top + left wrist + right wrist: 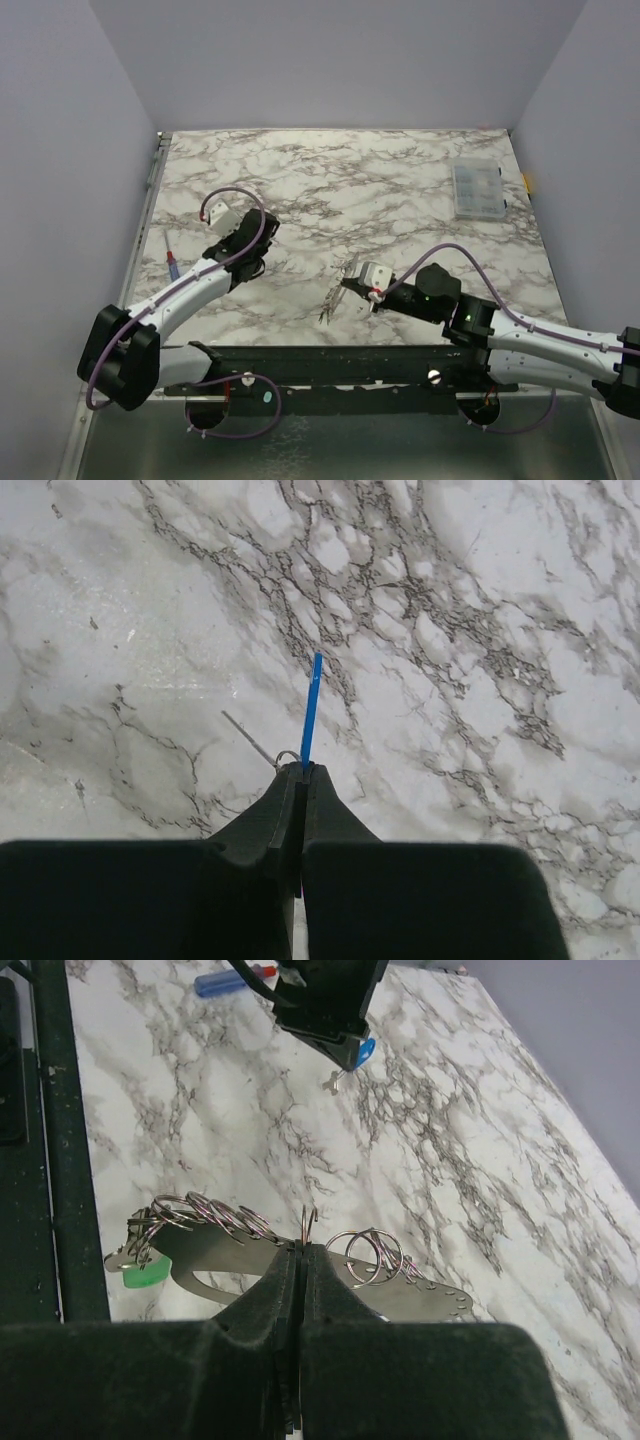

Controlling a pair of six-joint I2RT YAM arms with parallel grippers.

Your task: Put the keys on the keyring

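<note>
My left gripper (265, 232) (302, 768) is shut on a blue-headed key (312, 705), seen edge-on and held above the marble; its small ring and metal shaft (250, 738) stick out to the left of the tips. In the right wrist view this gripper (345, 1055) hangs at the far side with the blue key (366, 1052) at its tip. My right gripper (352, 283) (302, 1247) is shut on the keyring (420, 1295) (333, 300), a flat silvery plate with several split rings along its edge. A green key head (140, 1275) hangs at its left end.
A thin screwdriver (172, 258) (225, 980) with a red-and-blue handle lies at the table's left edge. A clear compartment box (477, 190) stands at the back right. A black rail (330, 365) runs along the near edge.
</note>
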